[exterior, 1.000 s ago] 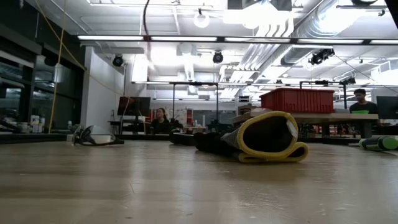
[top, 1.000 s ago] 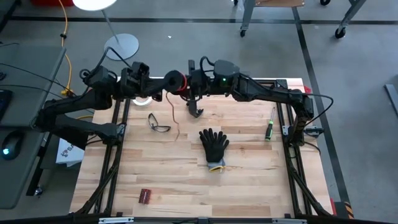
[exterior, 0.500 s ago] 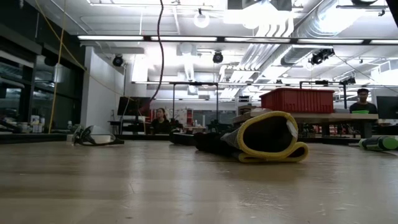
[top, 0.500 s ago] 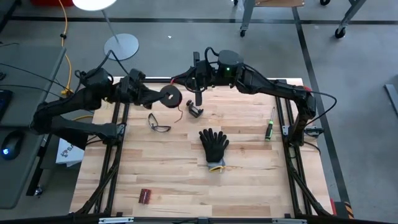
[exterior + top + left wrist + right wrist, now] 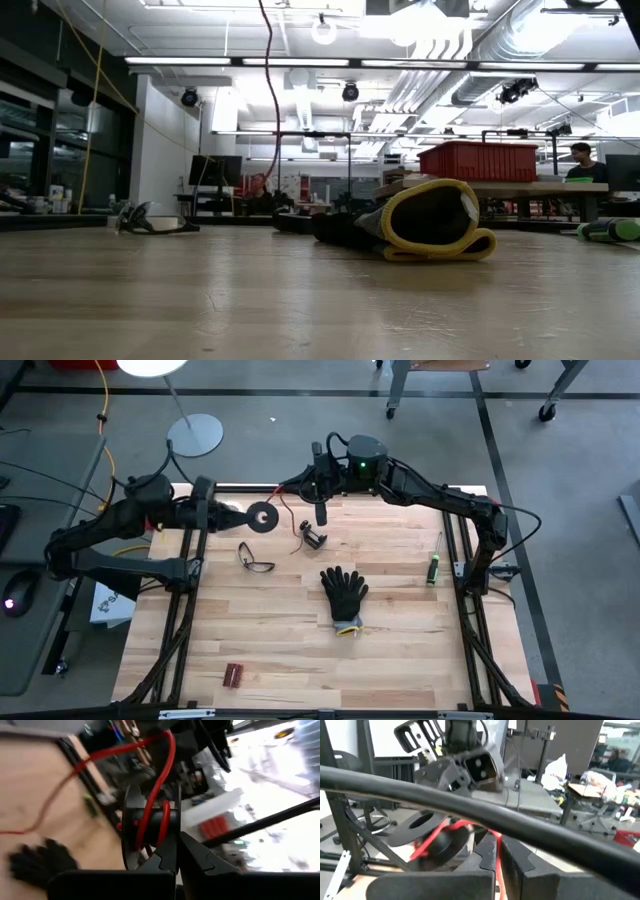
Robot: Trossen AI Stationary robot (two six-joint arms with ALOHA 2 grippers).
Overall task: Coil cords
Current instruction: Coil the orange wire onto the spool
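Spool flat, axle roughly upright

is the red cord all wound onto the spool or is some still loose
Partly loose. Some turns of the thin red cord sit on the small black round spool, but a length trails off it, up to the right hand.

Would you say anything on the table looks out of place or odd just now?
Only the red cord: much of it is off the spool, which the left gripper holds above the table's far edge. It runs to the right gripper, and a loose end hangs in the air above the wood.
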